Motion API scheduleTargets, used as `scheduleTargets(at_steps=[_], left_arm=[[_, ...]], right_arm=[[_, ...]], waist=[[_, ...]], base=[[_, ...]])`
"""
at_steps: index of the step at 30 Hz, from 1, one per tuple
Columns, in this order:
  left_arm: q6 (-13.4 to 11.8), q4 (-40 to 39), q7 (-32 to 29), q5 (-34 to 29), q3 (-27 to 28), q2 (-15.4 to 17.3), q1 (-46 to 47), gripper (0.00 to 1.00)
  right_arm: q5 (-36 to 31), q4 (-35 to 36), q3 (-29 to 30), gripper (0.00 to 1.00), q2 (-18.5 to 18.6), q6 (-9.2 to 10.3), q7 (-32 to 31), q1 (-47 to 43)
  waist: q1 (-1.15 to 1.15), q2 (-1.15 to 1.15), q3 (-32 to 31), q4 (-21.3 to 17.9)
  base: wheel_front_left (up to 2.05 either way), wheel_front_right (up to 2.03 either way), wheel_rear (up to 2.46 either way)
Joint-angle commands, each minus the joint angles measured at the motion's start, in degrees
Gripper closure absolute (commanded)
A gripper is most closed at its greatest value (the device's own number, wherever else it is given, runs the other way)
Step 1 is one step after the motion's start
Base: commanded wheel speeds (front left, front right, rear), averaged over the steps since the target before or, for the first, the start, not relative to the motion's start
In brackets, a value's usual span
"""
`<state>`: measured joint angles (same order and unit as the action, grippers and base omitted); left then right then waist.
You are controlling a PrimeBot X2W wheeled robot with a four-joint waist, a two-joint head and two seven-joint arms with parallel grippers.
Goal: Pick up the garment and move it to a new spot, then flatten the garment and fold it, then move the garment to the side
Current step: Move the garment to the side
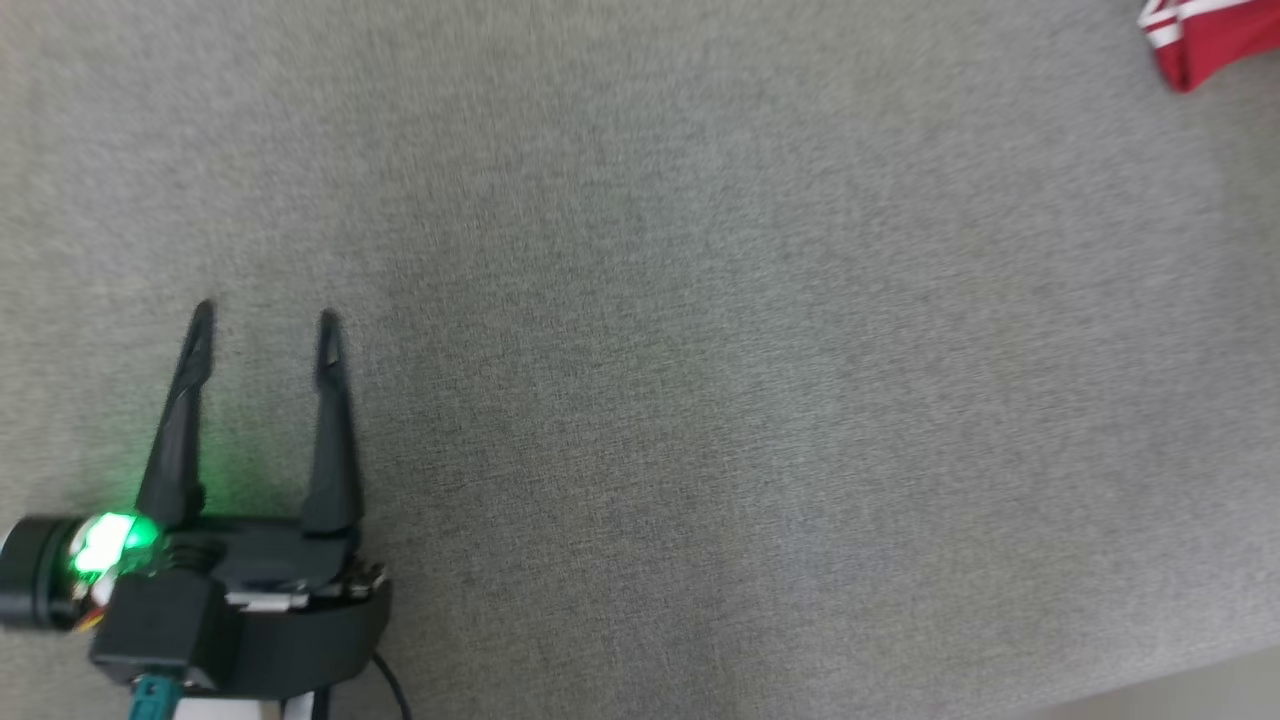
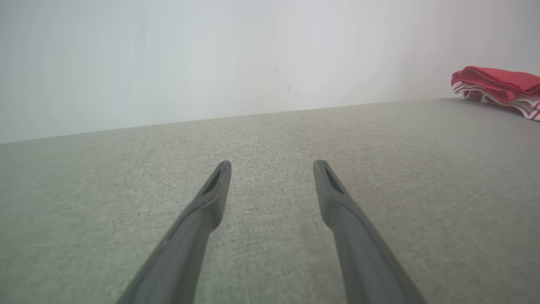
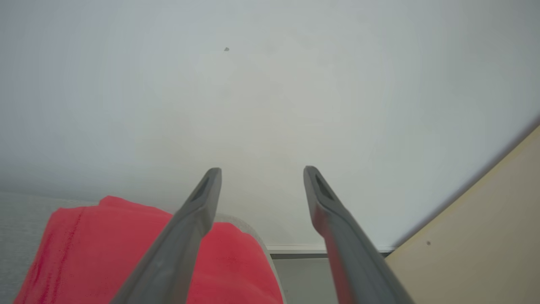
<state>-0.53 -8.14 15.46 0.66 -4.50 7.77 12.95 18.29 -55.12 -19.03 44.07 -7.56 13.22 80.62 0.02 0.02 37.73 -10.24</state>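
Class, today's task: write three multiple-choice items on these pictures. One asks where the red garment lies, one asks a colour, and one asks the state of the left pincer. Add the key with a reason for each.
1. In the head view, where does the garment lie?
A) upper right corner
B) lower left corner
C) centre

2. What colour are the stripes on the garment?
A) blue
B) white
C) black

3. How does the left pincer stand?
A) shut on the garment
B) shut on nothing
C) open, holding nothing

Key:
1 A, because the red cloth sits at the top right edge of that view.
2 B, because white bands run along its red hem in the left wrist view.
3 C, because the bare grey surface shows between its two dark fingers.
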Motion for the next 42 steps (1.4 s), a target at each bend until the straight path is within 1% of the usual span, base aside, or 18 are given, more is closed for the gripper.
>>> scheduleTargets(at_steps=[1,3,4,10,14,17,18,23,31,39,42], left_arm=[[-0.75,1.67,-0.58,0.93,1.65,0.45,-2.94,0.0],[-0.97,1.66,-0.47,1.45,2.34,0.22,-4.14,0.0],[-0.97,1.66,-0.47,1.45,2.34,0.22,-4.14,0.0],[-0.85,2.77,-0.26,2.98,4.55,-0.42,-8.44,0.0],[-0.26,4.08,-0.26,3.89,5.65,-0.9,-12.05,0.0],[-0.06,4.88,-0.26,4.17,6.27,-1.33,-14.09,0.0],[0.35,5.26,-0.26,4.36,6.59,-1.6,-15.38,0.0],[1.07,6.34,-0.26,4.25,7.03,-1.96,-17.27,0.0],[1.85,8.31,-0.26,3.85,7.71,-2.35,-19.12,0.0],[2.33,10.49,-0.26,3.64,7.34,-2.97,-20.45,0.0],[2.5,11.42,-0.26,3.66,6.88,-3.22,-20.85,0.0]], right_arm=[[0.58,1.77,1.0,0.0,-2.22,0.19,0.82,-3.18],[1.03,3.87,2.34,0.0,-4.1,0.19,1.36,-6.03],[1.03,3.87,2.34,0.0,-4.1,0.19,1.36,-6.03],[0.91,10.92,5.98,0.0,-10.38,0.19,1.92,-17.68],[1.13,16.15,8.03,0.0,-15.23,0.18,1.98,-26.92],[1.35,19.37,9.24,0.0,-17.91,0.18,1.98,-33.75],[1.42,21.19,9.77,0.0,-19.47,0.18,1.98,-37.68],[1.29,25.57,10.95,0.0,-22.84,0.18,1.98,-46.77],[0.38,32.51,13.47,0.0,-26.65,0.18,1.99,-60.17],[-1.72,38.46,17.6,0.0,-30.57,0.18,1.99,-72.15],[-2.47,41.44,20.19,0.0,-32.88,0.18,2.0,-76.91]], waist=[[-0.02,-0.02,-5.79,0.12],[-0.02,-0.02,-8.81,0.65],[-0.02,-0.02,-8.81,0.65],[-0.02,-0.02,-17.92,2.41],[-0.02,-0.02,-23.89,3.17],[-0.02,-0.02,-27.5,3.95],[-0.02,-0.02,-29.23,4.44],[-0.02,-0.02,-31.76,5.44],[-0.02,-0.02,-34.55,6.43],[-0.02,-0.02,-37.85,7.1],[-0.02,-0.02,-38.91,7.74]], base=[[0.0,0.0,0.0],[0.0,0.0,0.0],[0.0,0.0,0.0],[0.0,0.0,0.0],[0.0,0.0,0.0],[0.0,0.0,0.0],[0.0,0.0,0.0],[0.0,0.0,0.0],[0.0,0.0,0.0],[0.0,0.0,0.0],[0.0,0.0,0.0]])
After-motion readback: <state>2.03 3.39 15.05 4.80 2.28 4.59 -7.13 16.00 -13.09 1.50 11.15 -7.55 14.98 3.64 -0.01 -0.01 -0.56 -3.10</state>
